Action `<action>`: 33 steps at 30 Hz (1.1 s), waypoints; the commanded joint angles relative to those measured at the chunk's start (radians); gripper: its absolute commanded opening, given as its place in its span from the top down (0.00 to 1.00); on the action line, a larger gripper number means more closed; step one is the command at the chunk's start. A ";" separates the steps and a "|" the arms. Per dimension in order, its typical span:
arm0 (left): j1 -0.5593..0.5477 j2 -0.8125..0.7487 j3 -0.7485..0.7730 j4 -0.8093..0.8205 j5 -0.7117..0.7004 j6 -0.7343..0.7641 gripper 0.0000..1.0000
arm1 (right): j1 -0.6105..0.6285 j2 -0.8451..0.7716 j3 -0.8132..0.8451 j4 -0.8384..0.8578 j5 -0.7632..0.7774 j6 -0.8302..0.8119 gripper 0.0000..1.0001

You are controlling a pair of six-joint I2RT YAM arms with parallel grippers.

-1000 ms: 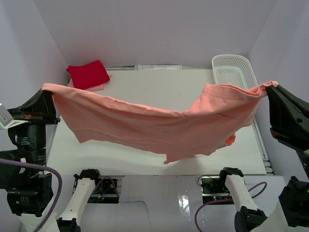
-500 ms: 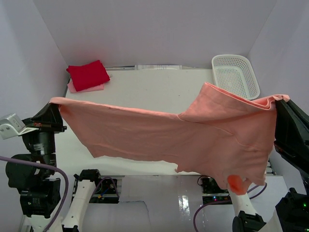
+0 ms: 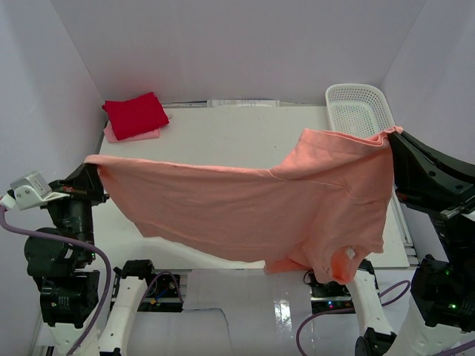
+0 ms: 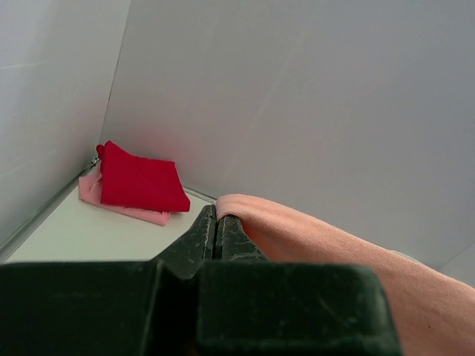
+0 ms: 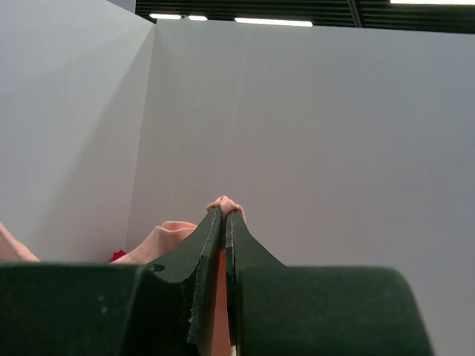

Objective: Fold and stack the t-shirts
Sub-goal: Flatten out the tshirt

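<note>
A large salmon-pink t-shirt (image 3: 252, 204) hangs stretched in the air between both arms, sagging toward the table's near edge. My left gripper (image 3: 93, 165) is shut on its left corner; in the left wrist view the cloth (image 4: 312, 233) folds over the shut left gripper (image 4: 215, 215). My right gripper (image 3: 391, 135) is shut on the shirt's right corner, and a pinch of cloth (image 5: 225, 202) pokes out above the shut right gripper (image 5: 224, 215). A folded bright red t-shirt (image 3: 135, 115) lies on a folded pale pink t-shirt (image 3: 133, 136) at the table's far left corner.
A white lattice basket (image 3: 361, 109) stands at the far right corner, just behind the right gripper. White walls close the table on three sides. The hanging shirt hides much of the table's near half (image 3: 223, 141).
Both grippers have moved with the shirt. The right gripper swung back toward the basket after dipping toward the near edge. The left gripper came lower and nearer. The shirt now hangs lower at the front right.
</note>
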 commanded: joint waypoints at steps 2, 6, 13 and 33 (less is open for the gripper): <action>-0.002 0.007 -0.020 0.016 -0.022 -0.013 1.00 | -0.005 -0.003 -0.022 0.078 -0.008 0.016 0.92; -0.002 0.007 -0.016 0.016 -0.021 -0.016 1.00 | -0.005 0.002 -0.018 0.078 -0.012 0.014 0.92; -0.002 0.007 0.013 0.005 -0.018 -0.011 1.00 | -0.005 0.011 0.044 0.073 -0.022 0.029 0.92; -0.009 0.025 0.208 -0.036 -0.073 0.019 1.00 | -0.005 0.008 0.281 -0.005 0.015 0.025 0.92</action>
